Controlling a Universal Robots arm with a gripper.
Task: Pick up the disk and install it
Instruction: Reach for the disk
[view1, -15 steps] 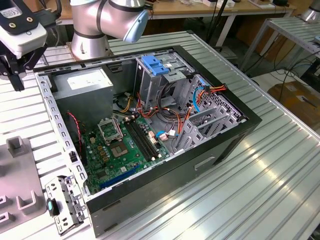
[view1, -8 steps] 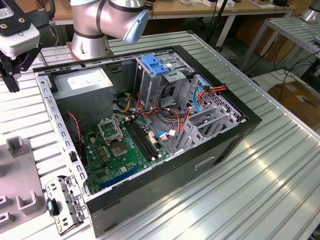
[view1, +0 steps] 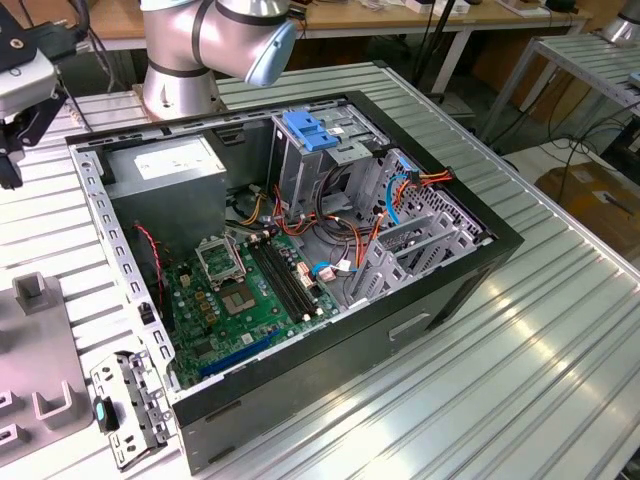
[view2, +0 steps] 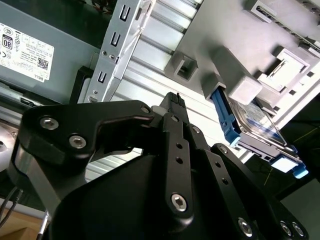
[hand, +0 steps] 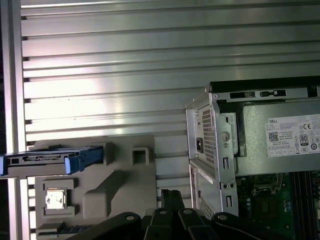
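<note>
Running off the exterior view's left edge, the wrist end of the arm is cut short, and little of it can be made out there. In the first wrist view the disk (hand: 50, 161) is seen edge-on, with one end cropped by the picture's border. In the second wrist view part of it is covered by a grey block of the fixture (view2: 215, 30).

The disk is stood on edge in a slot of that grey fixture, with blue rails along its sides. The fixture is laid on the ribbed aluminium table (hand: 125, 60), just beside the open computer case (view1: 330, 370). A small square chip (hand: 54, 199) is lodged in a pocket of the fixture near the disk.

The gripper (view2: 173, 99) is poised over the table between fixture and case, apart from the disk. Its fingers are set together, tip against tip, and nothing is gripped or touched by them.

Inside the case the power supply (view1: 165, 165) and the green motherboard (view1: 250, 290) are exposed.
</note>
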